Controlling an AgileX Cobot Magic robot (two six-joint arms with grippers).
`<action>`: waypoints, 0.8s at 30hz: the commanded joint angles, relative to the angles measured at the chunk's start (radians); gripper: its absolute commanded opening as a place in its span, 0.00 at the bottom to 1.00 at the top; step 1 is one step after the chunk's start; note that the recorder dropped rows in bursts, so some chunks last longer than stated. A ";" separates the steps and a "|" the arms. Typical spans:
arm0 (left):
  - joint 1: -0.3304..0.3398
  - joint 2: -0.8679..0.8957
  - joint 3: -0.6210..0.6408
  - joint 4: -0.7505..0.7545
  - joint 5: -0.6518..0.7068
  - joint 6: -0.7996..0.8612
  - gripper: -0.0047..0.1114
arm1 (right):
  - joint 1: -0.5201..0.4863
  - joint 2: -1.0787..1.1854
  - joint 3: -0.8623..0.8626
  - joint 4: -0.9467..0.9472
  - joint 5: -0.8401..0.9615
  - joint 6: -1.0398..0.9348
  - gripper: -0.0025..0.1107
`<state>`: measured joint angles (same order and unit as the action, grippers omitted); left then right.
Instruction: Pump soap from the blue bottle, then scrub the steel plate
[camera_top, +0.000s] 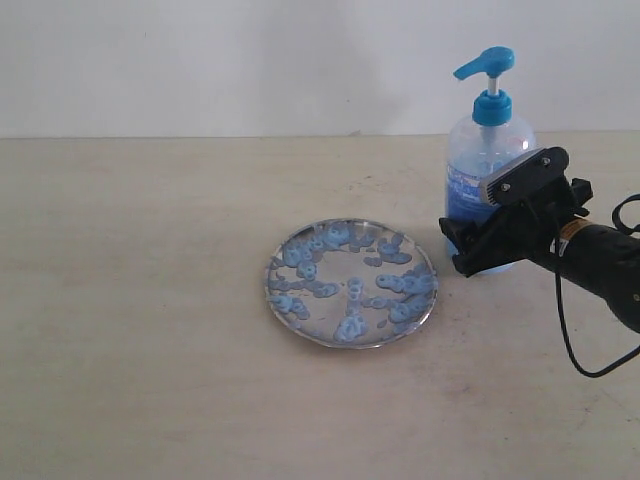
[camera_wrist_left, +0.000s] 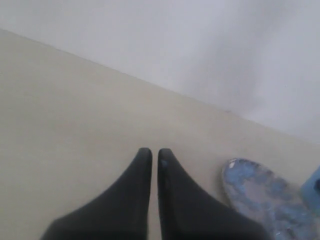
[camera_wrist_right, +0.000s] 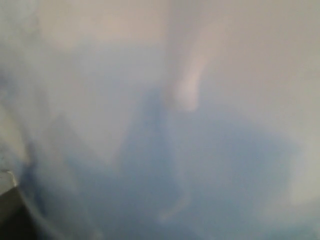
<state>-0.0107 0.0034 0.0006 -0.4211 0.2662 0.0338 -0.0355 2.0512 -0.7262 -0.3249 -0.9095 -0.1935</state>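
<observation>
The blue bottle (camera_top: 478, 150) stands upright at the right, its blue pump head (camera_top: 487, 62) raised and pointing left. My right gripper (camera_top: 468, 250) clasps its lower body from the right; the right wrist view holds only a blur of the bottle (camera_wrist_right: 200, 150). The steel plate (camera_top: 350, 345) lies just left of the bottle, with pale blue soap (camera_top: 398, 283) in blobs across it. My left gripper (camera_wrist_left: 154, 152) is shut and empty above bare table, left of the plate (camera_wrist_left: 260, 195), and is outside the exterior view.
A beige table (camera_top: 140, 300) runs back to a white wall (camera_top: 200, 60). A black cable (camera_top: 590, 360) loops under the right arm near the right edge.
</observation>
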 joint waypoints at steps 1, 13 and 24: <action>0.001 -0.003 -0.001 -0.232 -0.038 -0.019 0.08 | -0.002 -0.004 -0.003 0.003 0.001 -0.024 0.02; 0.001 0.000 -0.001 -0.372 -0.316 -0.019 0.08 | -0.002 -0.004 -0.003 0.001 0.008 0.083 0.02; -0.372 1.030 -0.570 0.320 -0.441 -0.015 0.08 | 0.000 -0.004 -0.003 -0.093 0.004 0.083 0.02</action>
<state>-0.3031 0.8943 -0.4796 -0.2261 -0.0989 0.0191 -0.0374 2.0512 -0.7279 -0.3892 -0.9064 -0.1011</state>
